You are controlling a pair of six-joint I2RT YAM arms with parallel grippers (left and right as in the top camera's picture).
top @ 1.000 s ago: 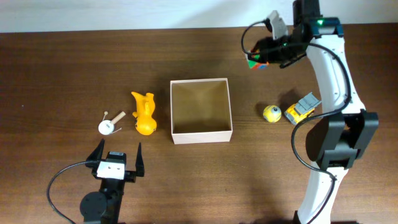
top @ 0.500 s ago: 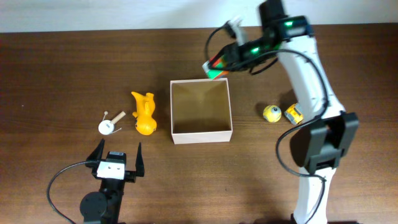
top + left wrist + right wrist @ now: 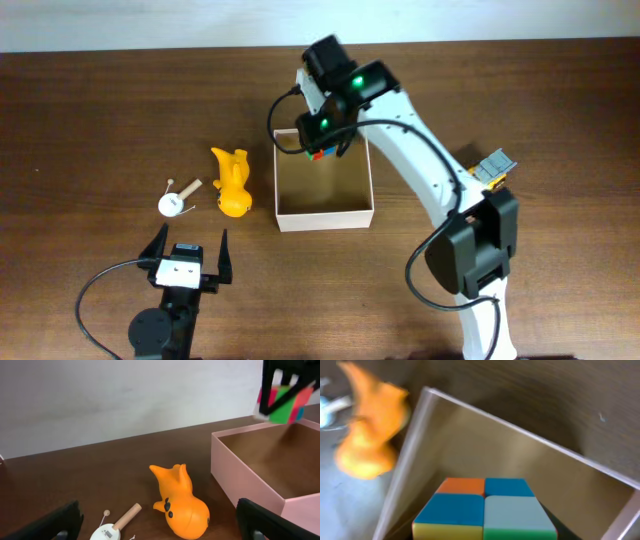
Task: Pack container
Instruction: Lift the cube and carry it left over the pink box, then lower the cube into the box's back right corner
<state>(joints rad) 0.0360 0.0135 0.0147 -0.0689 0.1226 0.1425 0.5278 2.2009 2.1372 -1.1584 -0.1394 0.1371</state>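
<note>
While the right gripper clamps a cube at upper middle, the box looks light, stiff, grabbable by a wall.

Square, shallow cardboard container, white outer walls, tan-brown inside, open side up, flat on brown table

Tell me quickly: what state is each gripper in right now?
Left gripper: open, holding nothing.
Right gripper: closed on the multicoloured plastic puzzle cube, above the square white-walled cardboard box.
</note>
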